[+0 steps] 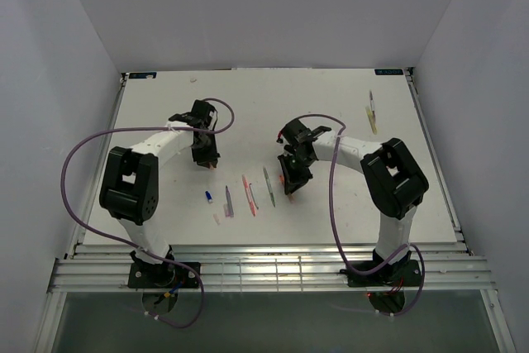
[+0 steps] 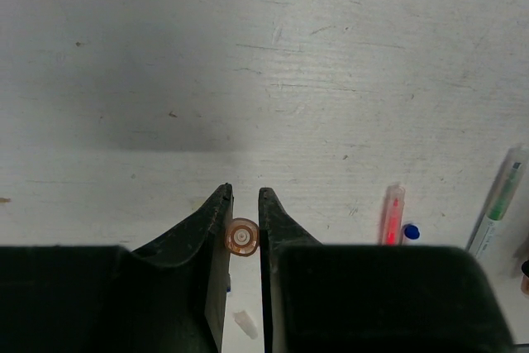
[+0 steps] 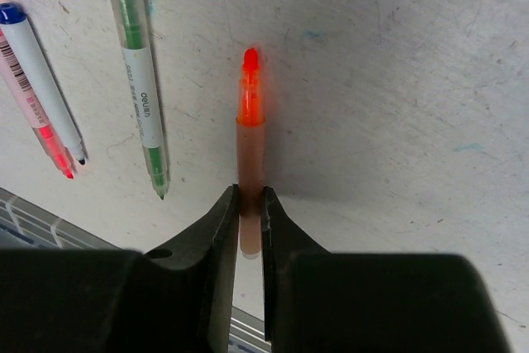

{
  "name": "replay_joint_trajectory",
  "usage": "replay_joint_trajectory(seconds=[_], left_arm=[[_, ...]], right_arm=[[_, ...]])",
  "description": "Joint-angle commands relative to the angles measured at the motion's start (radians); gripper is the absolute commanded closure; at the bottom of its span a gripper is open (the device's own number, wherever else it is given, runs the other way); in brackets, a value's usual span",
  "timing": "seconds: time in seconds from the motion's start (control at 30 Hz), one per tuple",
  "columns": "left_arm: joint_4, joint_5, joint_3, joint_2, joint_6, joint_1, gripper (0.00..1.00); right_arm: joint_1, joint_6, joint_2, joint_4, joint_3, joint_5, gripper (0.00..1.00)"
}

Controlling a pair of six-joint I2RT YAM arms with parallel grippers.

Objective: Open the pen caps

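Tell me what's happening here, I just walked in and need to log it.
The right gripper is shut on an orange pen, its tip bare. The left gripper pinches the matching orange cap, apart from the pen. A green pen and others lie on the table between the arms.

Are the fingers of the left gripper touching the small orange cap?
Touching. The left wrist view shows the orange cap pinched between both fingers, with no gap.

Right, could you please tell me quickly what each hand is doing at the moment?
Left hand: closed on the orange cap.
Right hand: closed on the uncapped orange pen.
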Motion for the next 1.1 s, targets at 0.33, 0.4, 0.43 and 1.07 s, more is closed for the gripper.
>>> replay_joint_trajectory(seconds=[0.33, 0.4, 0.43, 1.07], left_arm=[[0.052, -0.002, -0.006, 0.058, 0.033, 0.0, 0.88], [0.049, -0.008, -0.007, 0.061, 0.032, 0.0, 0.84], [0.047, -0.008, -0.007, 0.064, 0.029, 0.0, 0.82], [0.009, -0.033, -0.004, 0.089, -0.022, 0.0, 0.56]], right_arm=[[-0.004, 0.016, 0.046, 0.04, 0.045, 0.003, 0.92], [-0.004, 0.016, 0.049, 0.04, 0.044, 0.001, 0.92], [-0.004, 0.016, 0.049, 0.042, 0.041, 0.001, 0.92], [-0.004, -0.003, 0.053, 0.048, 0.022, -0.009, 0.92]])
